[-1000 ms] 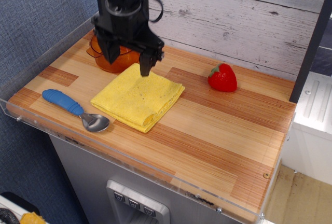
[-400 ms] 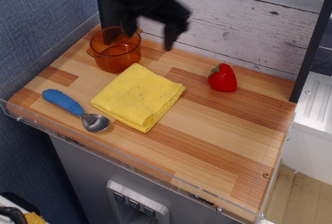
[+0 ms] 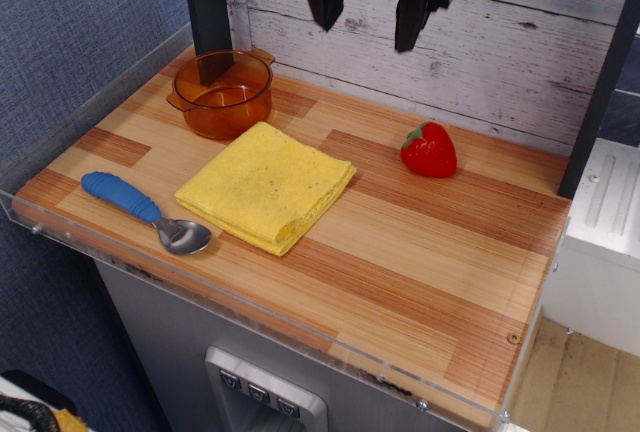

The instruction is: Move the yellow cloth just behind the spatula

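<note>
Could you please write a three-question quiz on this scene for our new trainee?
1. True or false: the tool is gripping the cloth.
2. Which item lies nearest the spatula? A) the strawberry B) the cloth C) the pot
3. Fill in: the tool's jaws stand ____ above the back of the table.

Key:
1. False; the tool hangs high near the wall, holding nothing, and the cloth lies flat on the table.
2. B; the cloth sits just right of the spatula's metal head.
3. open
</note>
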